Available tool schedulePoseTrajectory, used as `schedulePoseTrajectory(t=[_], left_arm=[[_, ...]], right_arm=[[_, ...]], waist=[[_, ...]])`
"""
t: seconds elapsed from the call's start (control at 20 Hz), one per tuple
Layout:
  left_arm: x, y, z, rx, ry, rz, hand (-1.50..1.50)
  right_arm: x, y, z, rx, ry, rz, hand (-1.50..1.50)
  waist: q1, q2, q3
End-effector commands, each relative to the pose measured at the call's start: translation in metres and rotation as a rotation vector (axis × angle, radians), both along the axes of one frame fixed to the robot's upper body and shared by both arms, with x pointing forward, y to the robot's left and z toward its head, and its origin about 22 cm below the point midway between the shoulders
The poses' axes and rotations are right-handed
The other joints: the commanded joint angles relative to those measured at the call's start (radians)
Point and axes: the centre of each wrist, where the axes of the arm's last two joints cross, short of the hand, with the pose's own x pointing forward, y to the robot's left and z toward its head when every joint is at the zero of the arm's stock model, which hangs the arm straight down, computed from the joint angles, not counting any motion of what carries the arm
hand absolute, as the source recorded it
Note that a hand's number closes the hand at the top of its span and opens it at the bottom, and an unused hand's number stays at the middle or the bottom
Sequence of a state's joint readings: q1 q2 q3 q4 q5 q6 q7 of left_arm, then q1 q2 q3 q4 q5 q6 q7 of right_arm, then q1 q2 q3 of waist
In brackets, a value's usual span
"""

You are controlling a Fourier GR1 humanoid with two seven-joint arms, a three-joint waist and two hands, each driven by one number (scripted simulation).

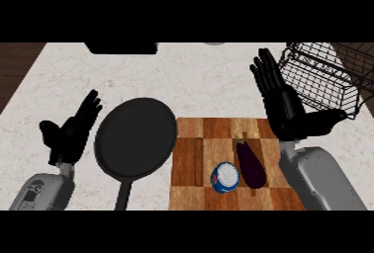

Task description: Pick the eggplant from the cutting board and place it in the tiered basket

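The bench has a pale, speckled stone top that fills most of the view. At the far left a dark brown strip runs beside its edge. A black box-like thing stands at the far edge, cut by the frame, so I cannot tell what it is.

A wooden board with light and dark squares lies at the near middle of the bench. The eggplant lies on the right part of the board, long and dark purple, its stem end pointing away from the robot. Just left of it, also on the board, is a small blue and white can, close to the eggplant.

A black pan sits left of the board, its rim over the board's left edge and its handle pointing to the near side.

The wire basket stands at the far right corner, well apart from the eggplant.

The right hand is above the board's right edge, between eggplant and basket, fingers straight and spread, holding nothing. The left hand rests open at the left of the pan, fingers up.
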State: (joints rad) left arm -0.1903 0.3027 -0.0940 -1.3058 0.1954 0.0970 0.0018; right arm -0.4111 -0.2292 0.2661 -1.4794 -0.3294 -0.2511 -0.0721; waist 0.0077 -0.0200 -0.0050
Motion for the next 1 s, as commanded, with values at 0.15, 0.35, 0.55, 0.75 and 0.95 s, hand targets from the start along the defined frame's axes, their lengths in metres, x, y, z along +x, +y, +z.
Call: schedulePoseTrajectory(t=[0.15,0.35,0.55,0.75,0.95], left_arm=[[0.000,0.021,0.039,0.218,-0.108,0.100,0.00],[-0.002,0.041,0.027,0.262,-0.098,0.147,0.00],[-0.007,0.044,0.027,0.298,-0.084,0.148,0.00],[-0.015,0.032,0.026,0.304,-0.084,0.137,0.00],[-0.006,0.034,0.029,0.300,-0.084,0.144,0.00]], right_arm=[[-0.018,-0.043,-0.034,-0.078,0.184,-0.177,1.50],[-0.045,-0.131,-0.085,-0.443,0.436,-0.571,1.50],[-0.071,-0.111,-0.098,-0.384,0.449,-0.829,-1.50],[-0.094,-0.093,-0.051,-0.441,0.449,-0.782,-1.50],[-0.089,-0.099,-0.016,-0.702,0.575,-0.597,-1.50]], waist=[[-0.006,0.014,0.007],[-0.077,0.043,-0.015],[-0.055,0.008,0.000],[-0.034,0.006,-0.001],[-0.022,0.013,-0.003]])
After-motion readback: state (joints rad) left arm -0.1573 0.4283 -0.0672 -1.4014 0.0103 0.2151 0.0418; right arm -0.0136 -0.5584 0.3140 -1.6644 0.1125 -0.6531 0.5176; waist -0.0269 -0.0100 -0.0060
